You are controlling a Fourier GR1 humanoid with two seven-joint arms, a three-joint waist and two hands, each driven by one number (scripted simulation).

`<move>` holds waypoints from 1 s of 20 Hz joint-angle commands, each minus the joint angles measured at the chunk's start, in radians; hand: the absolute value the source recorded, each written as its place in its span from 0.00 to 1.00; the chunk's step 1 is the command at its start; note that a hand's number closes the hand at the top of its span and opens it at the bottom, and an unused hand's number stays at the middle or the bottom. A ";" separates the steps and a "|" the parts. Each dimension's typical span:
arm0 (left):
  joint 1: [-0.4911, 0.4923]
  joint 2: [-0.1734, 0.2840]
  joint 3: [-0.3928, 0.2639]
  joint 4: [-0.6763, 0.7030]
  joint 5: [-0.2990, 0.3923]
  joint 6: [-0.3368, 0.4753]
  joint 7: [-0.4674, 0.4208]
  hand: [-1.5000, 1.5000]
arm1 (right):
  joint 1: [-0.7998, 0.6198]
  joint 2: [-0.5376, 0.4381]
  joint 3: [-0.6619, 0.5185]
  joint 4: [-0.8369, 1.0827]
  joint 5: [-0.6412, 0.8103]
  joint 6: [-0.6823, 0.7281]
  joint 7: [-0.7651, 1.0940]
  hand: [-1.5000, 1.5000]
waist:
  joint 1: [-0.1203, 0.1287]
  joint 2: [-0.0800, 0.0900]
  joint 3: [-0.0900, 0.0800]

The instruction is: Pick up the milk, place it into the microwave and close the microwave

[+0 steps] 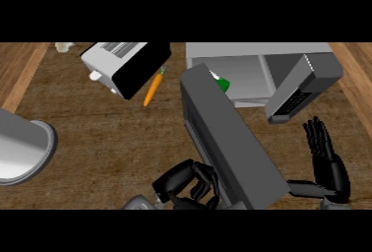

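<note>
Brown counter [94, 147] — open microwave [247, 74], carrot [153, 87], toaster [120, 61].

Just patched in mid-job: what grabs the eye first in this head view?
The microwave's dark door swings wide across the middle, with the left hand curled against its near edge. Behind it, a green-topped item sits in the open microwave. The right hand rests open at lower right; a carrot lies beside a toaster.

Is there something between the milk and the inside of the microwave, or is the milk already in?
Nothing visible stands between them: a green-topped object, probably the milk, already sits inside the microwave, partly hidden by the open door. The left hand is at the door's near end; the right hand rests open beside it.
</note>
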 commanded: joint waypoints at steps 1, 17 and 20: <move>-0.053 -0.005 -0.189 0.086 0.036 0.139 0.000 1.00 | 0.128 -0.025 -0.005 -0.219 -0.061 0.052 0.069 0.00 | -0.005 0.003 0.000; -0.353 -0.005 -0.352 0.128 0.494 0.656 -0.030 1.00 | 0.149 -0.121 0.010 -0.492 -0.261 0.262 0.252 0.00 | -0.092 0.024 -0.002; -0.403 -0.005 -0.338 0.147 0.533 0.690 -0.066 1.00 | 0.134 -0.151 0.030 -0.527 -0.294 0.311 0.289 0.00 | -0.120 0.030 -0.004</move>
